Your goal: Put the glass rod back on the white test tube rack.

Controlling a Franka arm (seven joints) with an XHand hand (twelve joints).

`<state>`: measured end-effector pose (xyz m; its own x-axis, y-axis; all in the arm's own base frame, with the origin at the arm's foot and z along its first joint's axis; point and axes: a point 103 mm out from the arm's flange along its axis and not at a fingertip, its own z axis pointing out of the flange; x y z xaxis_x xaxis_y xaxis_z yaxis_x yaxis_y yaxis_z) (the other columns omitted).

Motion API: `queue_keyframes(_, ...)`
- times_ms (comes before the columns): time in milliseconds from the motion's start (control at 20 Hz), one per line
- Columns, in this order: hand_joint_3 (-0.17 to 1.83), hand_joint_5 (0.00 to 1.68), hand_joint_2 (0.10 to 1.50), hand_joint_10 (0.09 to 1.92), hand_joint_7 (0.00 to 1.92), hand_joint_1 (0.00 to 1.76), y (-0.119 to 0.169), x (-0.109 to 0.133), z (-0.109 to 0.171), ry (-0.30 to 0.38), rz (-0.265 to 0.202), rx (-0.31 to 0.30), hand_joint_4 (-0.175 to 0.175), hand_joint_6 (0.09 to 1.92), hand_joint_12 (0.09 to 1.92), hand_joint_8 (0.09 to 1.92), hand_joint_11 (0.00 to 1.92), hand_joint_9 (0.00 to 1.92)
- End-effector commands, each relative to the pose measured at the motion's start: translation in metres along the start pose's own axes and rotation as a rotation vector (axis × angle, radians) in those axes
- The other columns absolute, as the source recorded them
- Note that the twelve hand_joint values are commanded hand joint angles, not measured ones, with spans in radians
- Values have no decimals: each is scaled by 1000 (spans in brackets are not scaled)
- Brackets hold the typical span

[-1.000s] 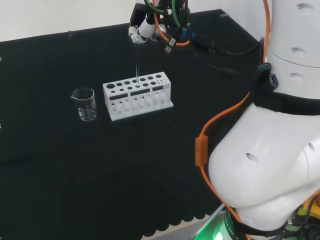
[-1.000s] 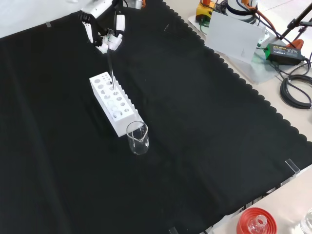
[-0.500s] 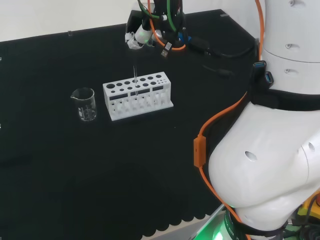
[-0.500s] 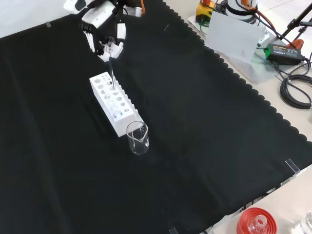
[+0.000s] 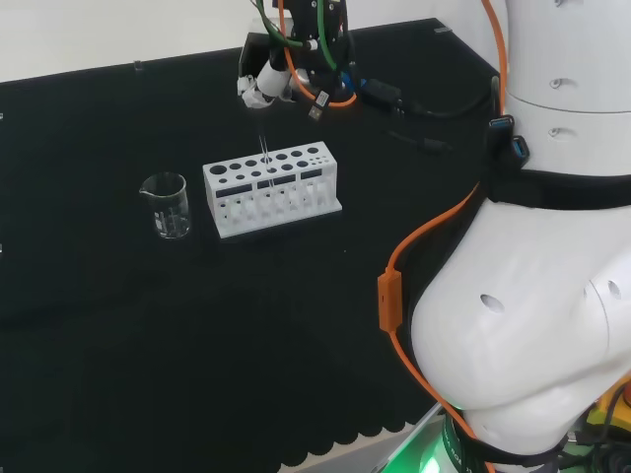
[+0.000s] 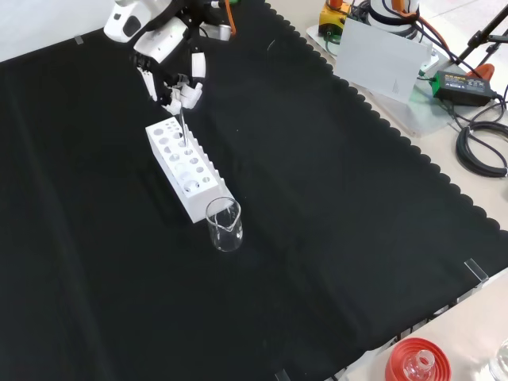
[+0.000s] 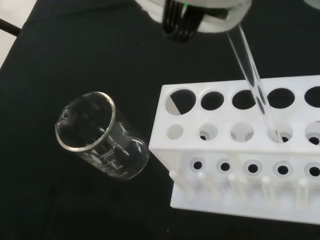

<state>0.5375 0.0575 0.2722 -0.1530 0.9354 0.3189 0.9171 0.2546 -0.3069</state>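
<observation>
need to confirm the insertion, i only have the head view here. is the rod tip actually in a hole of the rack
Observer: Yes. In the wrist view the glass rod has its lower end inside a hole in the small-hole row of the white rack.
Operator: is that an end hole or a middle one
Observer: In the wrist view three small holes of that row lie between the rod's hole and the rack end beside the beaker.
Operator: is the hand holding it
Observer: In the front view the hand is above the rack, its fingers curled round the rod's top.
Operator: anything in the beaker
Observer: The wrist view shows nothing in it.
</observation>
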Motion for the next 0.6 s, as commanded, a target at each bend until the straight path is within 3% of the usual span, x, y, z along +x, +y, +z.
queue_keyframes(50, 572, 1061, 768, 550, 1217, 1306, 3, 2, 4, -14, 6, 13, -175, 727, 728, 1014, 1619, 1770)
queue_keyframes(600, 572, 1060, 769, 549, 1217, 1306, -6, -15, 5, -15, 13, 4, -175, 728, 728, 1014, 1619, 1769)
